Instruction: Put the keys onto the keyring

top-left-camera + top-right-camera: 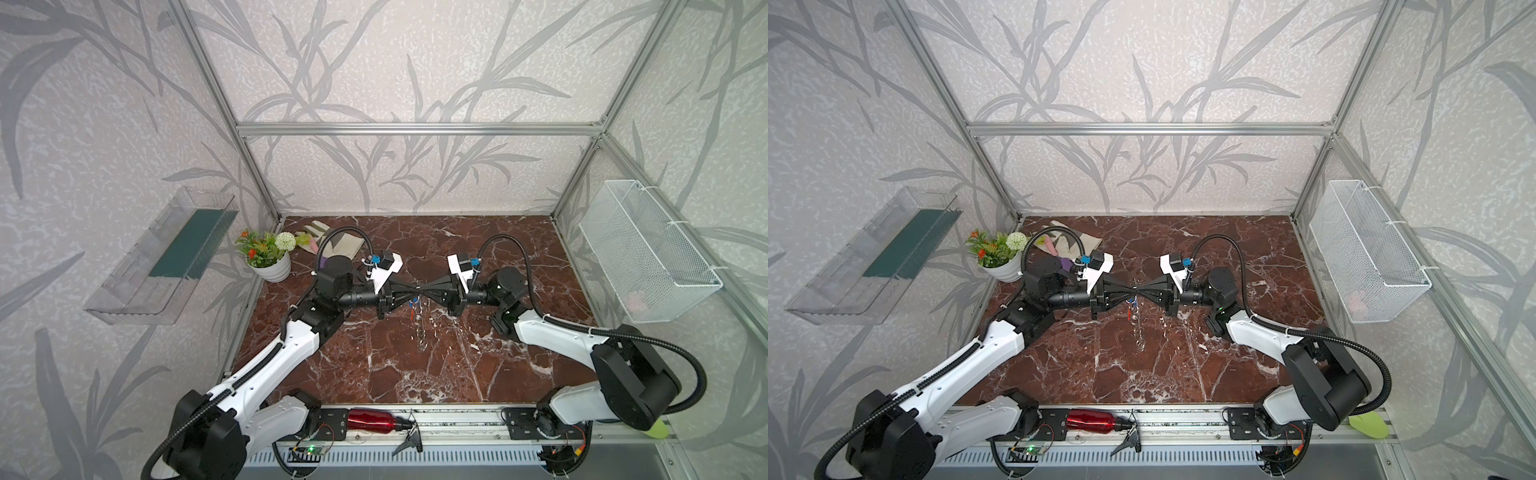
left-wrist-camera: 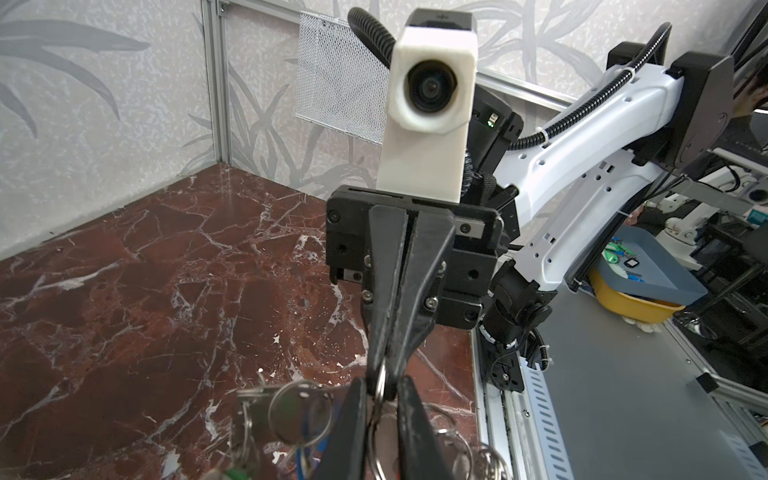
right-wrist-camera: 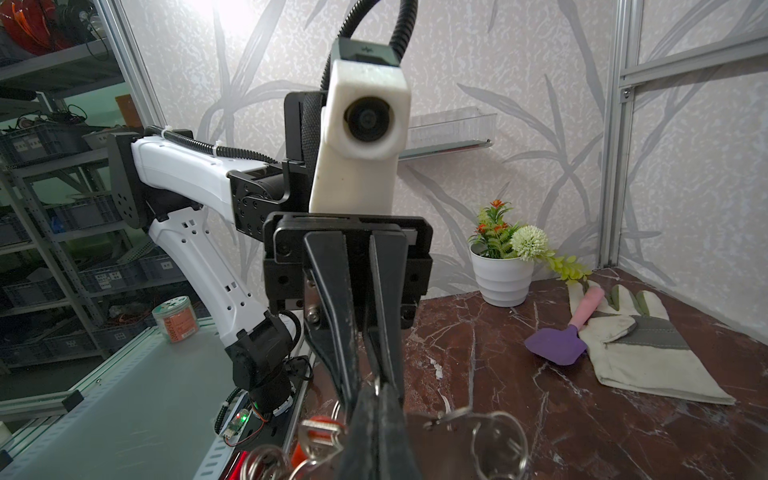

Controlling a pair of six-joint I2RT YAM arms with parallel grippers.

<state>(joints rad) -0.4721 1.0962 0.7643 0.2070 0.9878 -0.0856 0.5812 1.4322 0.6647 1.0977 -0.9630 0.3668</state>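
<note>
guessing the right gripper (image 2: pixel 384 365) dangles the keyring (image 1: pixel 422 332) from pinched-shut jaws over mid desk (image 1: pixel 415 374) so the left gripper (image 3: pixel 376 382), jaws narrow, grip unclear, can work its rings

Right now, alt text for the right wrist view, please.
The left arm's black pincer faces the camera, tip to tip with the right pincer over a grey keyring plate edged with split rings. Behind: a white-potted plant and pale work glove.
</note>
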